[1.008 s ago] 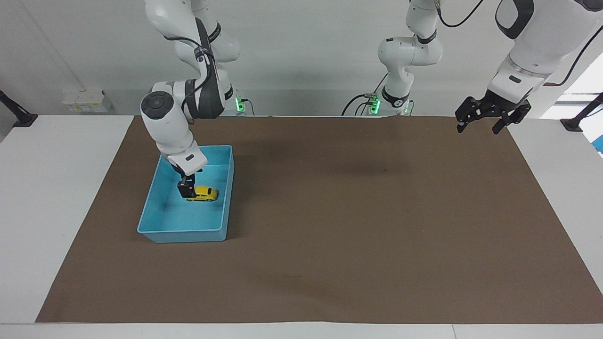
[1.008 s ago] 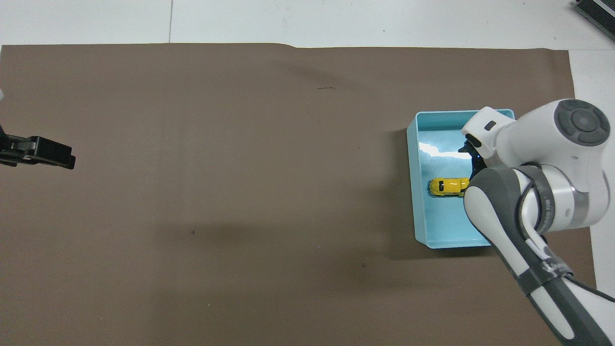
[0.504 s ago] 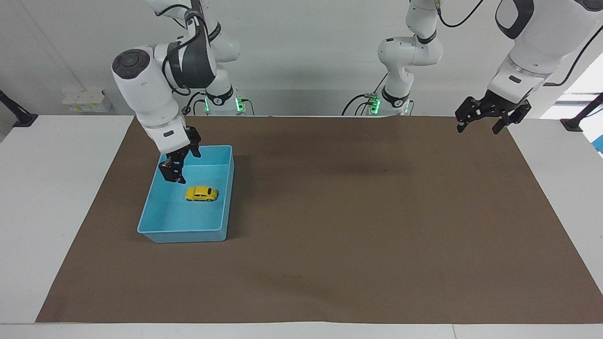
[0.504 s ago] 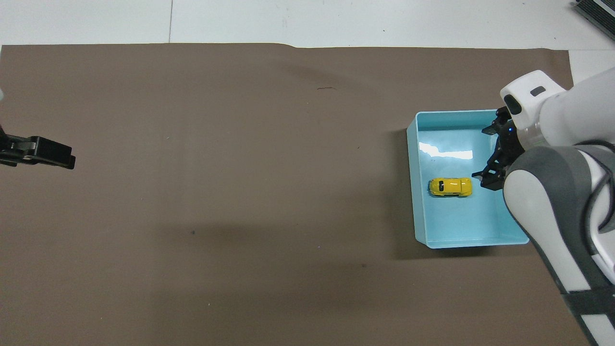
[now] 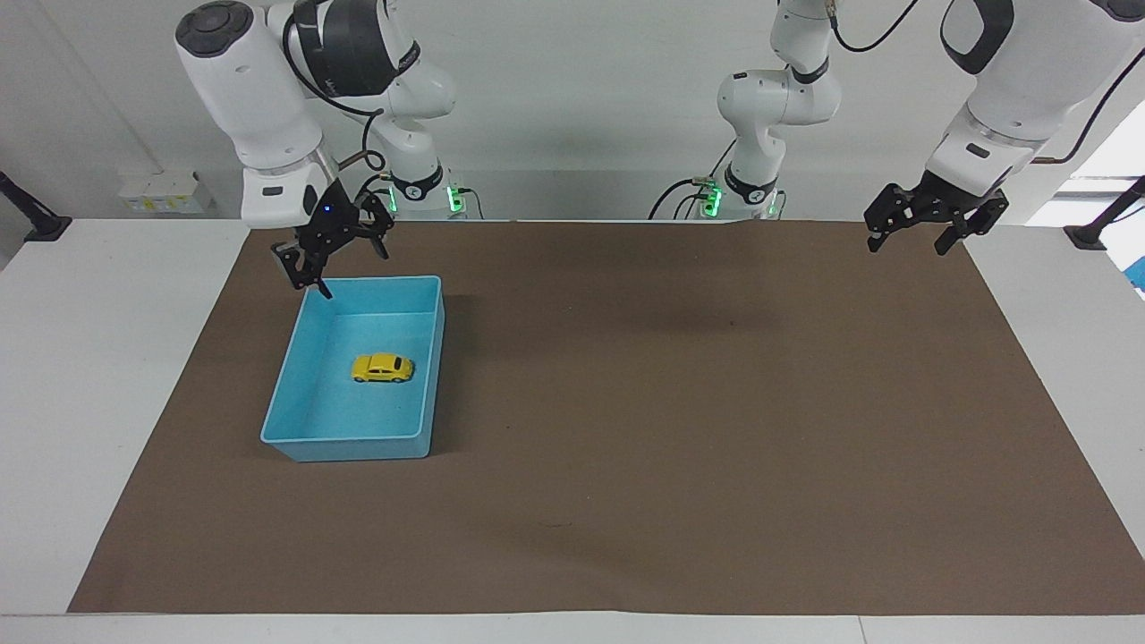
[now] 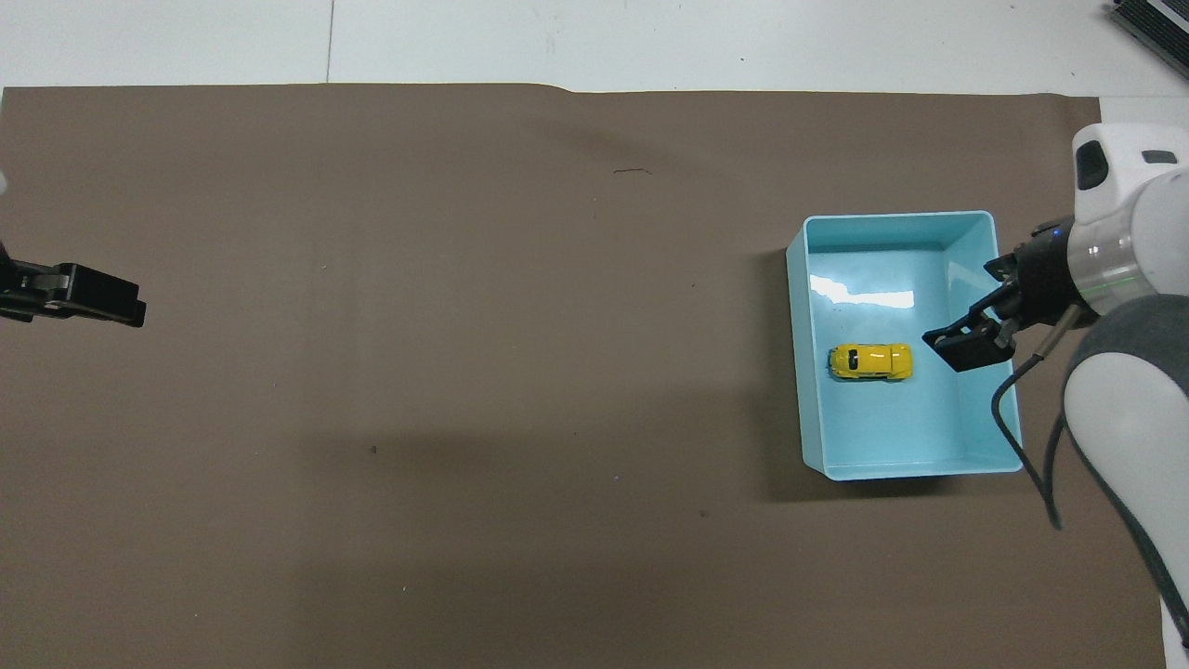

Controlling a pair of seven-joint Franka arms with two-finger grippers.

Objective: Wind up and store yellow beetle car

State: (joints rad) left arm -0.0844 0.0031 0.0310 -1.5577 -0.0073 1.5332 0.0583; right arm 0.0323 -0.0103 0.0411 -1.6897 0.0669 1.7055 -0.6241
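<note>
The yellow beetle car point(image 5: 383, 368) stands on its wheels on the floor of the light blue bin point(image 5: 435, 358), free of any gripper. It also shows in the overhead view point(image 6: 870, 361) in the middle of the bin point(image 6: 796, 372). My right gripper point(image 5: 344, 259) is open and empty, raised over the bin's outer long side; in the overhead view point(image 6: 975, 316) it hangs beside the car. My left gripper point(image 5: 908, 243) is open and empty, and waits raised over the middle of the mat's side edge at the left arm's end point(image 6: 125, 311).
A brown mat point(image 5: 680, 429) covers most of the white table point(image 5: 98, 358). The bin stands on the mat toward the right arm's end. A small wall box point(image 5: 165, 192) sits past the table's edge near the right arm's base.
My right gripper rose up and back toward the robots. The car stayed in place. The left arm has not moved.
</note>
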